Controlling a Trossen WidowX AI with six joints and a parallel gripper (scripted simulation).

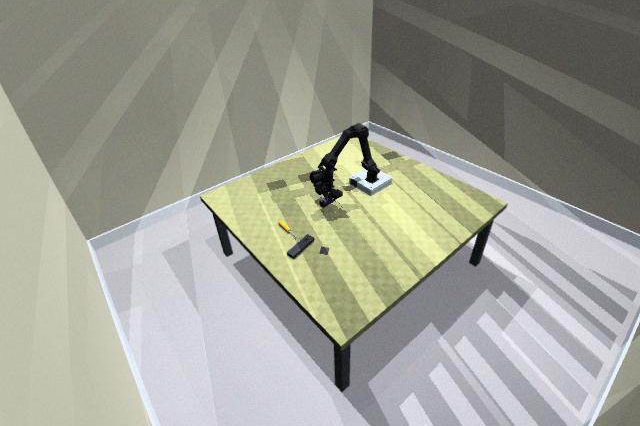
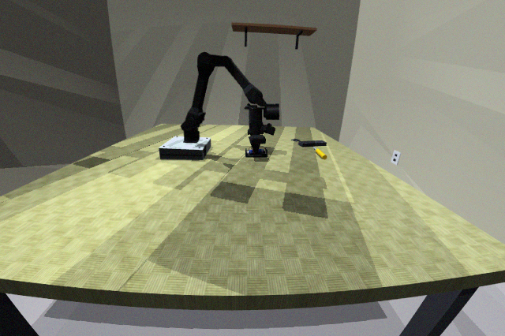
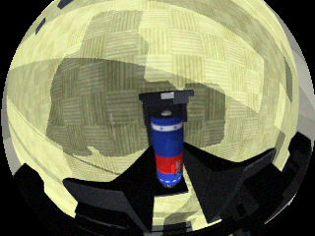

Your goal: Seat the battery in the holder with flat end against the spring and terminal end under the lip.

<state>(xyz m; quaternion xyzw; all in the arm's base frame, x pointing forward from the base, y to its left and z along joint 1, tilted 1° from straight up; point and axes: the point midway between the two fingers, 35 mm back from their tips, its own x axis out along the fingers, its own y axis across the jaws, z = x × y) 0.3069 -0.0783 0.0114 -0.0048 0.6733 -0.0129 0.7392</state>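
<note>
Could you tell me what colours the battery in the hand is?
Blue battery with a red band; clearest in the wrist view.

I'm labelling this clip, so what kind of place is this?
Probably a bare indoor test room: a black robot arm mounted on a yellow-green parquet table, plain grey walls with a small wooden wall shelf and a white wall outlet.

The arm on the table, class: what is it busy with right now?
The gripper is shut on a blue and red battery, held low over the black holder near the arm's base. The battery's far end points at the holder's end wall; whether it is seated cannot be told. A yellow-handled tool and a flat black bar lie apart, untouched.
</note>
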